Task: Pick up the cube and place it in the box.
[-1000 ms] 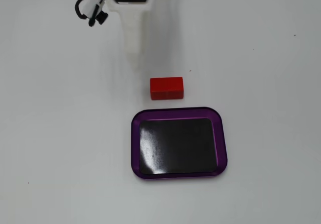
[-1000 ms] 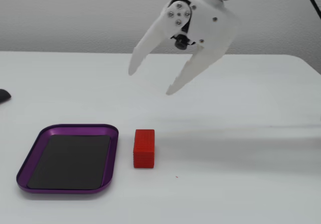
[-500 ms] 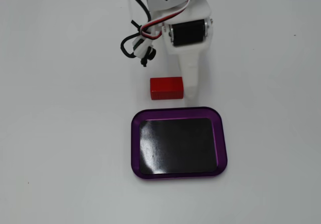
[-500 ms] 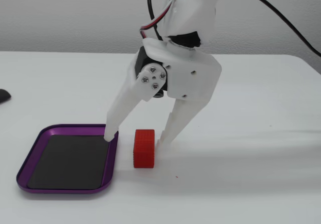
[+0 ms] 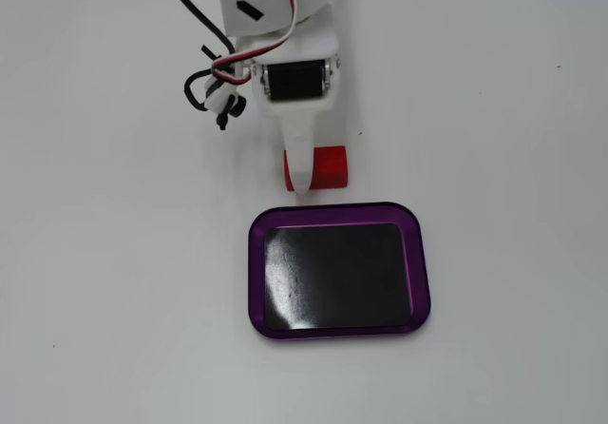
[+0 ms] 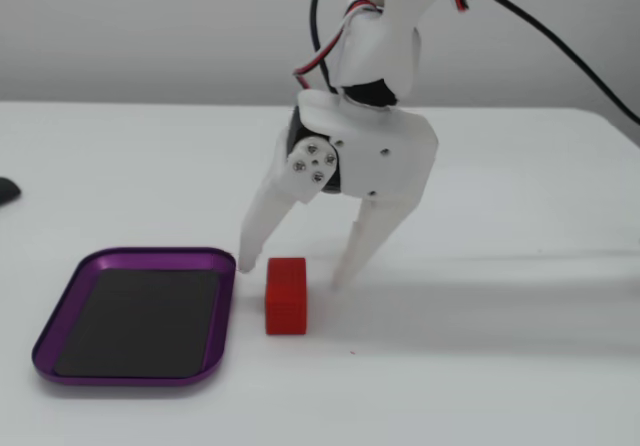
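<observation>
The hand (image 6: 290, 271) is down at the surface (image 6: 520, 346) now, fingers spread wide and carrying nothing, one tip on either side of the cube (image 6: 286, 295). In the side-on fixed view one finger ends just beside the cube on the box side, its tip sitting right by the purple rim, and the other finger comes down on the far side, a little apart from the red block. Neither tip looks to be pressing on it yet, though from this angle I can't rule out a light touch. The cube appears to lie a bit nearer the camera than the tips, so whether it is squarely between them is hard to say here.

From the top-down fixed view, the hand (image 5: 300, 182) covers the left part of the cube (image 5: 331, 166), with one white finger lying across it; only the right half of the red shows. The box (image 5: 423, 262) sits just past the fingertips, empty, black bottom bare, its rim close to the cube but not touching it.

So where are we? My read: the approach is done, the straddle is set, and everything that matters is still ahead, namely closing on the cube, lifting it, carrying it the short way over the rim and letting go inside the box.
</observation>
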You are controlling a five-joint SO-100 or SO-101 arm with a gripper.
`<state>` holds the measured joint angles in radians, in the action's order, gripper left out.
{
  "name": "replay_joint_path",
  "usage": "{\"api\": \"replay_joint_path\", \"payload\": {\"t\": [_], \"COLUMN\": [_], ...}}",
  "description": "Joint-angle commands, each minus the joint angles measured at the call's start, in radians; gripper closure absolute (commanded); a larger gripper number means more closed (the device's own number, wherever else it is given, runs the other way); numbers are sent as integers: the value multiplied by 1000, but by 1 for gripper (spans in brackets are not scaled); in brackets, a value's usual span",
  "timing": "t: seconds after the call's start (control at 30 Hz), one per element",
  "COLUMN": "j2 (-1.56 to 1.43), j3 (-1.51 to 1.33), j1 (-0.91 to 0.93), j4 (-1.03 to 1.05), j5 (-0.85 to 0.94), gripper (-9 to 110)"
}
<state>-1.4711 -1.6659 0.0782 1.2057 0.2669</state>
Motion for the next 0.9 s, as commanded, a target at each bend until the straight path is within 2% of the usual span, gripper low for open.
{"api": "replay_joint_path", "payload": {"t": [0.0, 0.3, 0.5, 0.67, 0.87], "j2": [-15, -15, -15, -23, -104], "j3": [-29, -54, -40, -21, 127], "j1": [-5, -5, -3, -5, -14], "j4": [-49, -75, -89, -81, -77], "j5": [8, 8, -2, 6, -2], "gripper": [78, 81, 102, 102, 102]}}
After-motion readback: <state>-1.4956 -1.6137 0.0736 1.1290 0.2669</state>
